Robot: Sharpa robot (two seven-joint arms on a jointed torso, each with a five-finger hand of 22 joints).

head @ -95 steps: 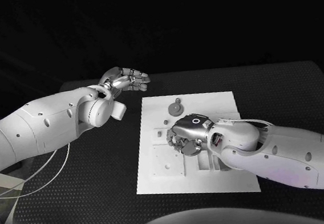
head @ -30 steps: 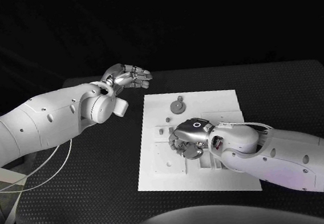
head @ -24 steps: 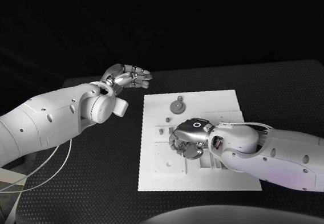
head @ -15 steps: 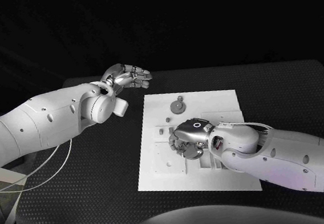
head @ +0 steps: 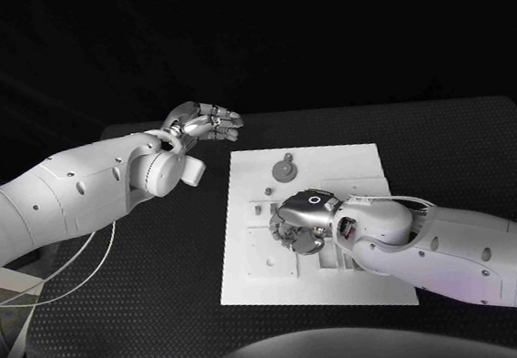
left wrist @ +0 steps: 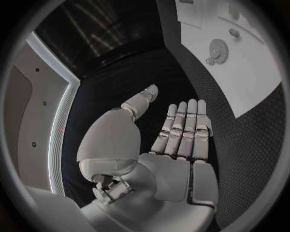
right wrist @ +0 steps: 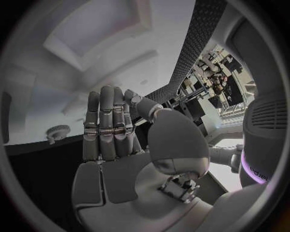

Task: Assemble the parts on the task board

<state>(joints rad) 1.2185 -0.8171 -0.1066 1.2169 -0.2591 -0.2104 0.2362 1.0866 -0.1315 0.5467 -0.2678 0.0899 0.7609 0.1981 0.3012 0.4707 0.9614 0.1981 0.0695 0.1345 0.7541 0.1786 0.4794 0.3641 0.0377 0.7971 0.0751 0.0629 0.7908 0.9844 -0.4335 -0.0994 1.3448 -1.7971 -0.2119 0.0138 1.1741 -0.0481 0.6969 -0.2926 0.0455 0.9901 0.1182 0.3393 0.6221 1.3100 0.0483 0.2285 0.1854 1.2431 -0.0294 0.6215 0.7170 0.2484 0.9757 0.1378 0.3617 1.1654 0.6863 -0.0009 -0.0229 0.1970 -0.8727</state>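
The white task board (head: 337,171) lies mid-table. A grey gear part (head: 284,170) with a small knob beside it sits near the board's far edge, also seen as the gear (left wrist: 218,49) and the gear (right wrist: 57,131). My right hand (head: 299,224) hovers low over the board's middle, its fingers (right wrist: 106,126) bent and side by side, thumb tip close to the index fingertip, nothing in it. Whether the fingertips touch the board I cannot tell. My left hand (head: 204,123) is off the board's far left corner, over the black table, with flat fingers (left wrist: 184,126) and an empty palm.
Small pegs and slots (head: 262,201) dot the board's left half beside my right hand. A small peg (left wrist: 232,33) stands past the gear. The black textured table (head: 154,278) spreads to the left, and its right side (head: 468,155) is bare. A white cable (head: 50,286) hangs at the table's left.
The head view has shifted slightly since the oldest frame. Both hands and the gear keep their places.
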